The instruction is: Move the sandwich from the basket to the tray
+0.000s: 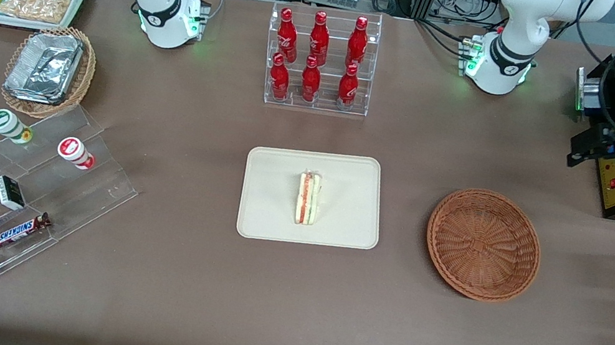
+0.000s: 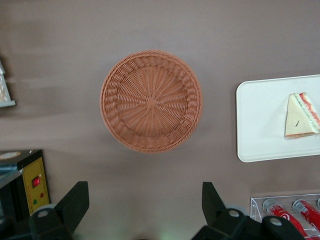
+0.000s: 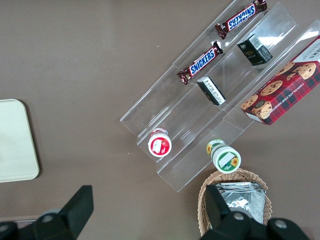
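Sandwich (image 1: 308,199) sits mid-tray (image 1: 268,216); basket (image 1: 483,244) is bare. End effector (image 2: 145,207), high above the basket, is wide open, holding nothing. Little can go wrong unless it bumps the tray.

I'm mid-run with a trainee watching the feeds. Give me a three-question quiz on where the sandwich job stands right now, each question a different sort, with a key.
1. True or false: the sandwich lies on the tray.
2. Multiple choice: the basket holds A) the sandwich, B) foil trays, C) nothing.
3. Fill in: the gripper hangs above the table beside the basket with its fingers ____.

Key: 1 true; 2 C; 3 open.
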Motion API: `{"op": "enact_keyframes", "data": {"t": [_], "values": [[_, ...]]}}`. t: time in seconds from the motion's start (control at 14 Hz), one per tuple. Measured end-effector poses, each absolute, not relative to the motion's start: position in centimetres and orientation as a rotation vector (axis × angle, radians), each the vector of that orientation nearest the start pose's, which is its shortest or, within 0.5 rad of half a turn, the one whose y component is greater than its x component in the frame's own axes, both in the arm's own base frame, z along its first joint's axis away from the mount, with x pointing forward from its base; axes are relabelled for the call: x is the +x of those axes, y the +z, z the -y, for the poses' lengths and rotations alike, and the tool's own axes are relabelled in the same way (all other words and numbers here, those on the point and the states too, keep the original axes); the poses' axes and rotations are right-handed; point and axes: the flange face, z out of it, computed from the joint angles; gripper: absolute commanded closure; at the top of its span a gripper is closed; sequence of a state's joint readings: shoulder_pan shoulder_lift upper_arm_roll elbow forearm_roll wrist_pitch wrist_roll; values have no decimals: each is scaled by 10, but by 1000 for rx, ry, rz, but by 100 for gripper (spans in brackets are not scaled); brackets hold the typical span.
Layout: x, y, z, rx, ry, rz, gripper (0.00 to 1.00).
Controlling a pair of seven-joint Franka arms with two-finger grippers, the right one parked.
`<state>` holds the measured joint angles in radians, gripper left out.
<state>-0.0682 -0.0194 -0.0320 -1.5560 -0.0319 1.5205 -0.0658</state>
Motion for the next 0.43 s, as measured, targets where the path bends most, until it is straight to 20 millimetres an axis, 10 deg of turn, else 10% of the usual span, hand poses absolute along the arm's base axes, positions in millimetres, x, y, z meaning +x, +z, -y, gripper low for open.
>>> {"op": "enact_keyframes", "data": {"t": [0.43], "values": [[556,642,37,-3151,-68,-10,0]]}}
